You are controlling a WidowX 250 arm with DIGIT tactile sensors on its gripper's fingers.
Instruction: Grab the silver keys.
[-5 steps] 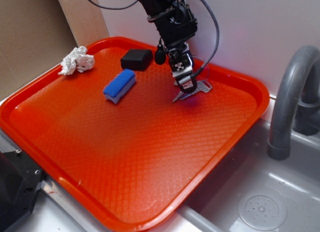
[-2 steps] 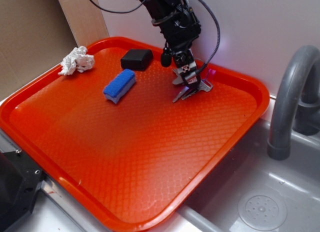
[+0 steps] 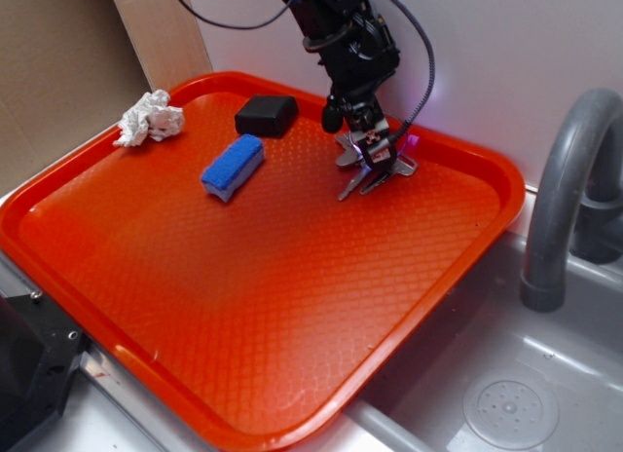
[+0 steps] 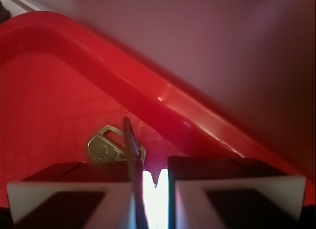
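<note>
The silver keys (image 3: 368, 177) were seen lying flat on the red tray (image 3: 243, 306), near the tray's far rim, with the tool (image 3: 375, 163) brought down directly upon them. In the wrist view one key head (image 4: 107, 146) was shown just beyond the tool (image 4: 153, 189), and a thin dark line, seemingly the wire ring, was caught in the narrow gap between the two pads (image 4: 74, 182). The pads were drawn nearly together; whether metal was truly pinched could not be told. The step would probably be done best if the squeeze were completed before any lift, so that the thin ring was not let slip, and if the rise were kept straight and slow. The black block (image 3: 266, 114), the blue sponge (image 3: 234, 167) and the crumpled paper (image 3: 148, 117) were left lying apart from the keys, farther along the tray.
</note>
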